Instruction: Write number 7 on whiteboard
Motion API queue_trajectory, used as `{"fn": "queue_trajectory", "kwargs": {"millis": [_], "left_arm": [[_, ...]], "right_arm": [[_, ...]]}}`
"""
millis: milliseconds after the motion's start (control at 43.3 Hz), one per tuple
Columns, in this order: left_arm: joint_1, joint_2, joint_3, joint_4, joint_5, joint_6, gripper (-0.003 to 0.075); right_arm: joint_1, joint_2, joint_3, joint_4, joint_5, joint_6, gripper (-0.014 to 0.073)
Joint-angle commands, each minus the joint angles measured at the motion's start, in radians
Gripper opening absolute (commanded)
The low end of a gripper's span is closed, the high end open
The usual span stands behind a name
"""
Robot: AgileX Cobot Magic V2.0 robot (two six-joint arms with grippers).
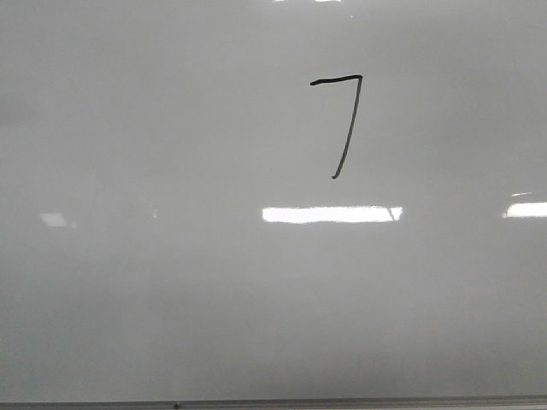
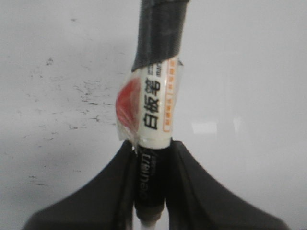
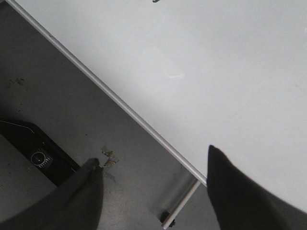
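Glossy pale grey-white whiteboard point(image 1: 171, 282) fills the front view, thin black hand-drawn number 7 point(image 1: 342, 120) upper middle. Left gripper point(image 2: 149, 191) jaws clamped on taped whiteboard marker point(image 2: 156, 110); right gripper point(image 3: 153, 191) jaws apart, empty. Looks finished, so I'd lift straight off, no smudging.

A grey floor point(image 3: 72, 110) lies beside the board's edge, with a small scrap of litter point(image 3: 109, 157) on it near a dark recess point(image 3: 33, 143).

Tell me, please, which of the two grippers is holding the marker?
The left gripper: its fingers clamp the marker. The right gripper stands open with nothing between its fingers.
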Motion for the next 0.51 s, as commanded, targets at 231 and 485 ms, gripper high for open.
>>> {"fn": "queue_trajectory", "kwargs": {"millis": [231,485], "left_arm": [[0.003,0.135,0.003,-0.053,-0.315,0.012,0.0037],[0.003,0.254,-0.081,-0.053,-0.294,0.012,0.0038]], "right_arm": [[-0.007,-0.005,-0.03,-0.012,-0.06,0.004,0.0488],[-0.007,-0.005,-0.03,-0.011,-0.058,0.004,0.0488]]}}
